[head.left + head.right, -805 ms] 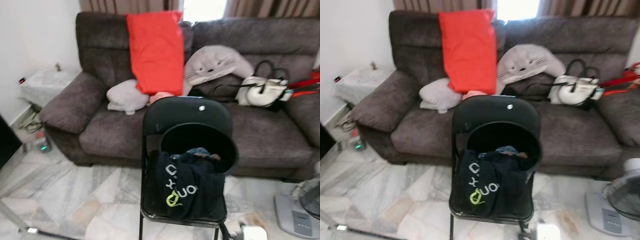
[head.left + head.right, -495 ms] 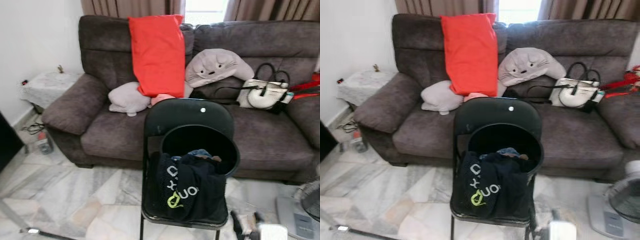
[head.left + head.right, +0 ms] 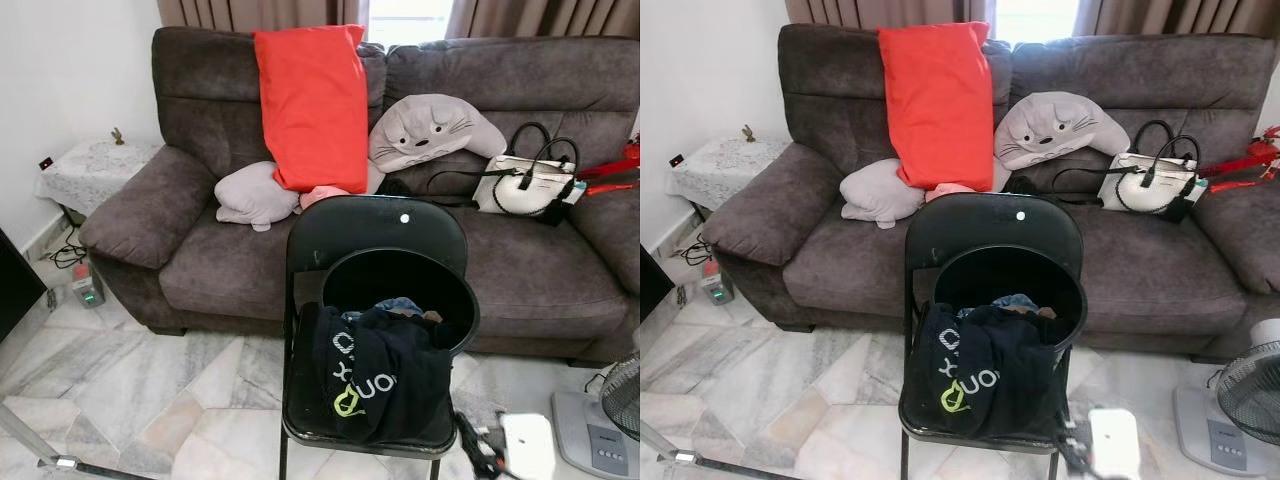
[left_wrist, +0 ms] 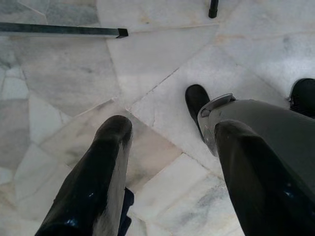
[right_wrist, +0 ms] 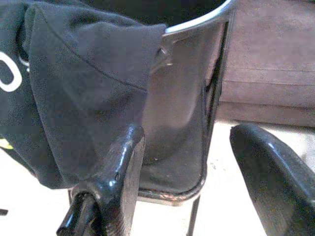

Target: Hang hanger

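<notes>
A black folding chair (image 3: pixel 372 232) stands in front of the sofa with a round black basket (image 3: pixel 400 292) on its seat. A dark garment with white and yellow print (image 3: pixel 372 375) hangs over the basket's front rim. My right gripper (image 3: pixel 478 448) is low beside the chair's right front corner, open and holding nothing. In the right wrist view its fingers (image 5: pixel 125 162) point at the chair's seat edge and the garment (image 5: pixel 74 88). My left gripper (image 4: pixel 170 128) hangs open over the marble floor beside my leg.
A dark grey sofa (image 3: pixel 220 260) carries a red cushion (image 3: pixel 310 100), a grey pillow (image 3: pixel 255 195), a plush cushion (image 3: pixel 435 125), a white handbag (image 3: pixel 528 185) and something red (image 3: pixel 612 172) at its right end. A fan (image 3: pixel 615 400) stands at right, a side table (image 3: pixel 90 170) at left.
The camera has shaken and steadied. My right gripper has risen a little into view beside the chair's right front corner.
</notes>
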Tool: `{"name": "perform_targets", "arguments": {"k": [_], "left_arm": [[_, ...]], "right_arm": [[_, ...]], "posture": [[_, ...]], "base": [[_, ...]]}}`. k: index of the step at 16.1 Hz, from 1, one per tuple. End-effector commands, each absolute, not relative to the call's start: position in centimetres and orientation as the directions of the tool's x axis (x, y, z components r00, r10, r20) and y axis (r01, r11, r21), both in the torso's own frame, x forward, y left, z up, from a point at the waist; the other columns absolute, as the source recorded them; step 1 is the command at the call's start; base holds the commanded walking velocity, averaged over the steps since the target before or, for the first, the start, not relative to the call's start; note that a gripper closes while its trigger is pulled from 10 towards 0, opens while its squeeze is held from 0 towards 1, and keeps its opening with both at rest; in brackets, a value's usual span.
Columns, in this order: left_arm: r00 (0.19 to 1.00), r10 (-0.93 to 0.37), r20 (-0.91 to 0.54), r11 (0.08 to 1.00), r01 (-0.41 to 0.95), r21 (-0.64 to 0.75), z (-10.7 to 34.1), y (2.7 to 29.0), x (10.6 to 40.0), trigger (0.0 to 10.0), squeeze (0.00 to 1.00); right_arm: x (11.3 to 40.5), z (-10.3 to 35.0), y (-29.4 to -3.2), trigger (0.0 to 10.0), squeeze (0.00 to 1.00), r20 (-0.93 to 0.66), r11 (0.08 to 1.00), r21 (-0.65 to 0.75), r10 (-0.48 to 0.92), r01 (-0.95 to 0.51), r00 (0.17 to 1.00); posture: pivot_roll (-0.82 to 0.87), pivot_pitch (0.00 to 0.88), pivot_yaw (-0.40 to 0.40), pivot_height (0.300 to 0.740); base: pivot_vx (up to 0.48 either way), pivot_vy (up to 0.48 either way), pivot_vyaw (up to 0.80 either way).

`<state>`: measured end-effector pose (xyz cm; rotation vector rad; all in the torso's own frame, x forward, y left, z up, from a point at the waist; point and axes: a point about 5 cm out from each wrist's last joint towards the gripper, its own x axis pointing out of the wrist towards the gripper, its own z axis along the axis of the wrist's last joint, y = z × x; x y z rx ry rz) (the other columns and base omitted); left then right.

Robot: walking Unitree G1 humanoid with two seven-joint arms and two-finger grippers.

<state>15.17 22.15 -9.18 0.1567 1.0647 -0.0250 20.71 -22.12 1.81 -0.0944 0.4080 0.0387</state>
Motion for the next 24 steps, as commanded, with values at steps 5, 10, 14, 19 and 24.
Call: {"name": "perform_targets", "arguments": {"k": [5,10,14,19,24], "left_arm": [[0.47,0.068,-0.88,0.984,0.113,0.136,-9.2,22.1,15.3,10.0,0.0],[0.467,0.068,-0.881,0.982,0.126,0.143,-9.3,22.2,14.8,10.0,0.0],[0.459,0.064,-0.886,0.98,0.139,0.143,-9.5,22.2,14.2,10.0,0.0],[0.467,0.044,-0.883,0.978,0.161,0.134,-9.7,20.4,14.8,10.0,0.0],[0.487,0.046,-0.872,0.976,0.165,0.143,-9.1,20.7,16.2,10.0,0.0]], "right_arm": [[23.0,0.9,-21.6,10.0,0.0,-0.417,0.994,0.011,0.102,-0.107,0.903],[23.8,0.1,-19.8,10.0,0.0,-0.429,0.965,0.065,0.258,-0.256,0.866],[24.1,-0.5,-20.3,10.0,0.0,-0.455,0.968,0.045,0.238,-0.245,0.858],[24.5,-0.3,-21.5,10.0,0.0,-0.428,0.989,0.027,0.14,-0.143,0.893],[24.7,-0.9,-20.5,0.0,0.0,-0.449,0.968,0.06,0.243,-0.242,0.86]], "posture": [[-0.15,0.011,0.074,0.74],[-0.13,0.013,0.084,0.74],[-0.13,0.014,0.087,0.74],[-0.13,0.013,0.09,0.74],[-0.12,0.011,0.095,0.74]], "base": [[0.0,0.0,0.0],[0.0,0.0,0.0],[0.0,0.0,0.0],[0.0,0.0,0.0],[0.0,0.0,0.0]]}}
